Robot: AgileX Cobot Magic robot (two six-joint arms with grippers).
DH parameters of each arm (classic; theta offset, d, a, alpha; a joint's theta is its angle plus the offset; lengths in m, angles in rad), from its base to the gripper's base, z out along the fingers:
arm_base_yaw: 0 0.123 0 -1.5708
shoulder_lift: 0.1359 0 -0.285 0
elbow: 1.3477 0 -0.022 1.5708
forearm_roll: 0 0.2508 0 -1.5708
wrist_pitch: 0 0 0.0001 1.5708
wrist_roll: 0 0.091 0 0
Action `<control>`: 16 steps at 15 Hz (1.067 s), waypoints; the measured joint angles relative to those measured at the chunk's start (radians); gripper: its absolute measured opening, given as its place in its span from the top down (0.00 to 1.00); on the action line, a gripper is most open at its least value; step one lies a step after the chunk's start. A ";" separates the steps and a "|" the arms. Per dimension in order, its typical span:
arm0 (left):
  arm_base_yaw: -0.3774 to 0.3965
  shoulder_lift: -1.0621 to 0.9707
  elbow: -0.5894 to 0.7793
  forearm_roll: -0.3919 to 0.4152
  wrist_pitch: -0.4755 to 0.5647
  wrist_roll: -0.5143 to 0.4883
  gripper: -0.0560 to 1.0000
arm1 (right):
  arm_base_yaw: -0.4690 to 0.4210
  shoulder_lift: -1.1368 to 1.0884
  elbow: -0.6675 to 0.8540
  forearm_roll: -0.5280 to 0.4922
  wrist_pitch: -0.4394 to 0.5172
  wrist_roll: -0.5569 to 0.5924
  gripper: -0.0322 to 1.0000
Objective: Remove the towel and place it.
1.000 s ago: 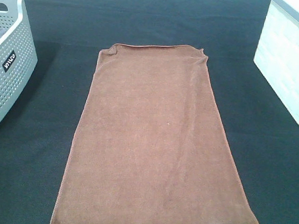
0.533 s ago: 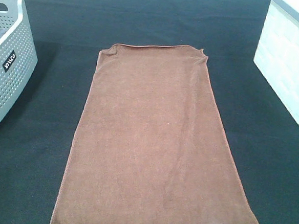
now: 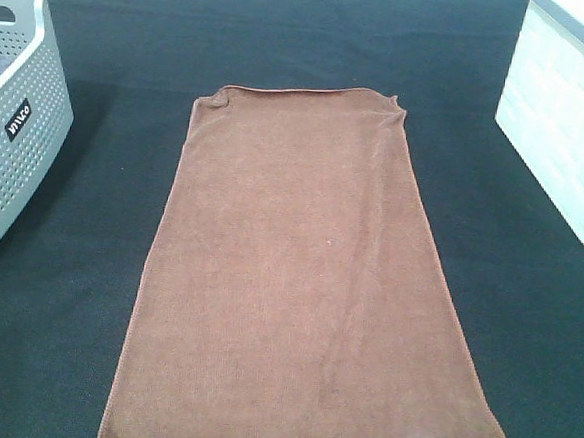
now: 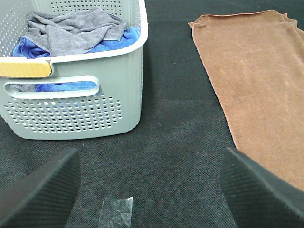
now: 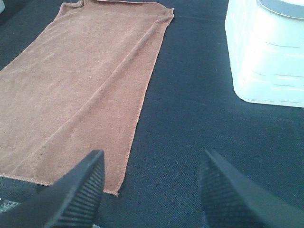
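Lying flat on black cloth (image 3: 86, 295): towel (image 3: 308, 280).

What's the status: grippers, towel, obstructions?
Left gripper open, empty. Right gripper open, empty. Towel flat on the table, untouched. Nothing on it; grey basket and white bin stand apart.

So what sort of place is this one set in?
Probably a staged laundry-sorting tabletop: a brown towel lies flat on a black cloth-covered table, between a grey perforated basket holding grey and blue cloths and a white bin.
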 joint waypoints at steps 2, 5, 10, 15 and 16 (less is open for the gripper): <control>0.000 0.000 0.000 0.000 0.000 0.000 0.23 | 0.000 0.000 0.000 0.000 0.000 0.000 0.42; 0.000 0.000 0.000 0.001 0.000 0.000 0.23 | 0.000 0.000 0.000 -0.001 0.000 0.004 0.42; 0.000 0.000 0.000 0.001 0.000 0.000 0.23 | 0.000 0.000 0.000 -0.001 0.000 0.004 0.42; 0.000 0.000 0.006 0.001 0.000 0.000 0.23 | 0.000 0.000 0.000 -0.001 0.000 0.004 0.42; 0.000 0.000 0.006 0.001 0.000 0.000 0.23 | 0.000 0.000 0.000 -0.001 0.000 0.004 0.42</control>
